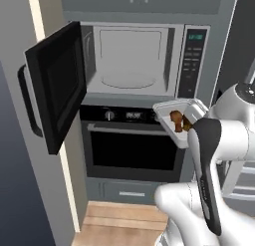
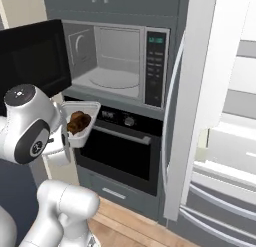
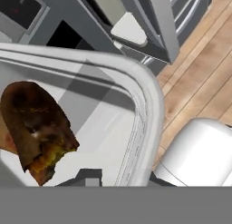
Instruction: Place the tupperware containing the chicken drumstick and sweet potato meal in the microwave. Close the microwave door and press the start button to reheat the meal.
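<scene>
Carrying the white rectangular plastic tupperware (image 1: 168, 121) clamped in your gripper (image 3: 93, 175): keep it level, lift over the grey steel microwave (image 1: 132, 58) sill.

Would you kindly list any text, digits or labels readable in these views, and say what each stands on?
Cyan digits on the microwave control panel: lit, too blurred to read.
Button labels below them: too small to read.
Display on the oven between its knobs: blurred, unreadable.
Nothing else carries text, except faint lettering on the black part of the robot arm, too small to read.
</scene>
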### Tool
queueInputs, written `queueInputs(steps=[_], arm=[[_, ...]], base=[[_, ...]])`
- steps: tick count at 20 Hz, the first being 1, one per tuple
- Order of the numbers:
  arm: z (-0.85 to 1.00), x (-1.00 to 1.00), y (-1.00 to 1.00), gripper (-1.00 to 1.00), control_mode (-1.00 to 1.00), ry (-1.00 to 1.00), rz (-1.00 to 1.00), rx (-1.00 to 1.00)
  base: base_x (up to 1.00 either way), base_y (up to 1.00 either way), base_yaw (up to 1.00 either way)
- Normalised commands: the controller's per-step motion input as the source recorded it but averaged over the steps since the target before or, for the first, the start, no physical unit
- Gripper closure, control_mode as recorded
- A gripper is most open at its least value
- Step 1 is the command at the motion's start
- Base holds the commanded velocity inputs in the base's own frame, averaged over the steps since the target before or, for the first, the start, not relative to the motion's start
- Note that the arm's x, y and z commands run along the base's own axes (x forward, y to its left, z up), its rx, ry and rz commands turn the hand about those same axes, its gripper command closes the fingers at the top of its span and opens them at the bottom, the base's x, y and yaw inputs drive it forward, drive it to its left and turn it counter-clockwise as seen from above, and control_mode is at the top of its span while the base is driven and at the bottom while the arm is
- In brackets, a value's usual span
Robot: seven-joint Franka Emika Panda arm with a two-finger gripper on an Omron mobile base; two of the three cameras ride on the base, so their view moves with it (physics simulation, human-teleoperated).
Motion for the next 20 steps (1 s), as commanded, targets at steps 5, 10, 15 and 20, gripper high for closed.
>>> queueInputs(steps=[5,10,15,20], arm=[[0.00,0.00,0.00,1.00,1.00,0.00,0.00,0.00],[0.00,0.00,0.00,1.00,1.00,0.00,0.00,0.00],[0.00,0.00,0.00,1.00,1.00,0.00,0.00,0.00],[0.00,0.00,0.00,1.00,1.00,0.00,0.00,0.00]], base=[[0.49,0.41,-0.11],[0.49,0.44,-0.13],[0.53,0.29,-0.14],[0.53,0.21,-0.15]])
